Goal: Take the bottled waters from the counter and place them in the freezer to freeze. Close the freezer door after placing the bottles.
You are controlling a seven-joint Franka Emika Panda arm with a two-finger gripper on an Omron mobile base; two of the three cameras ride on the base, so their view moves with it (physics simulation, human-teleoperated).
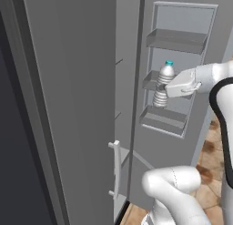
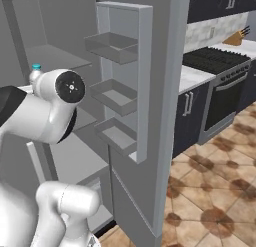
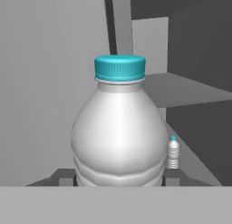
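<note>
My gripper (image 1: pixel 166 90) is shut on a clear ribbed bottled water (image 1: pixel 164 84) with a teal cap, held upright at the level of the middle bin of the open freezer door (image 1: pixel 182 128). In the hand view this bottle (image 3: pixel 118 128) stands large between my fingertips (image 3: pixel 63 177). Behind it a second bottled water (image 3: pixel 173 151) stands upright on a grey shelf inside the freezer (image 3: pixel 190 89). From the right base view my arm hides all of the held bottle except its cap (image 2: pixel 36 67) and shoulder, in front of the freezer's shelves (image 2: pixel 50 56).
The open door's three bins (image 2: pixel 112 93) stick out to the right of my arm. On the left is the fridge's closed door with its silver handle (image 1: pixel 116 169). A black stove (image 2: pixel 215 66), the marble counter (image 2: pixel 192 77) and a brown tiled floor (image 2: pixel 210 191) lie to the right.
</note>
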